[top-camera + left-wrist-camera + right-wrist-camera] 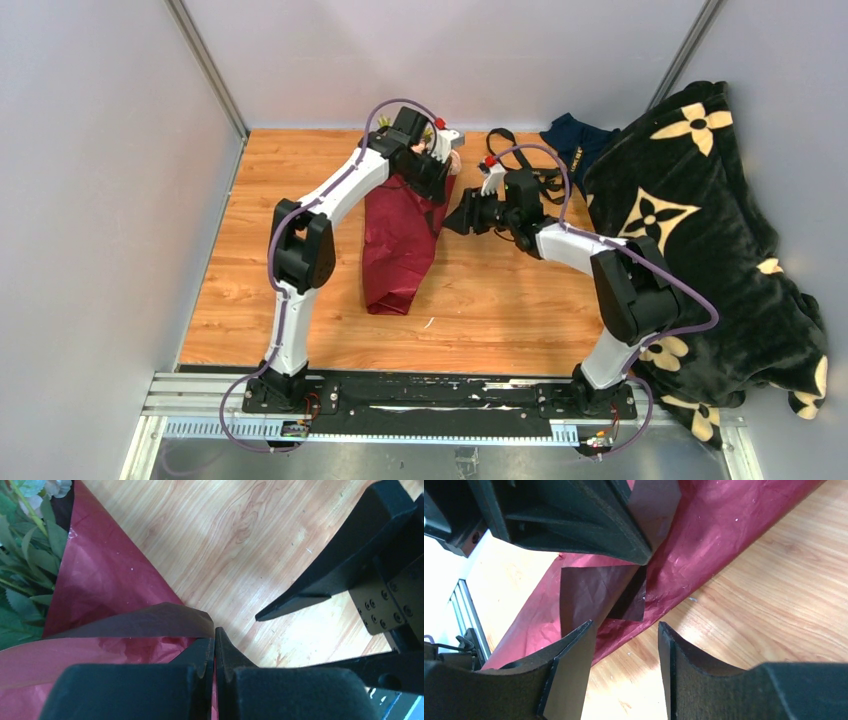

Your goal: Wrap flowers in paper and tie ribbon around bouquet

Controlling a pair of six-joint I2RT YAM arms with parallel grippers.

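left wrist: left gripper [215, 632] pinched shut on the dark ribbon; right gripper [624, 627] parted, empty; grasp the ribbon just ahead.

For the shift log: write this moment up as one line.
left gripper: shut on ribbon | right gripper: open, empty, beside paper | flowers: lying in paper
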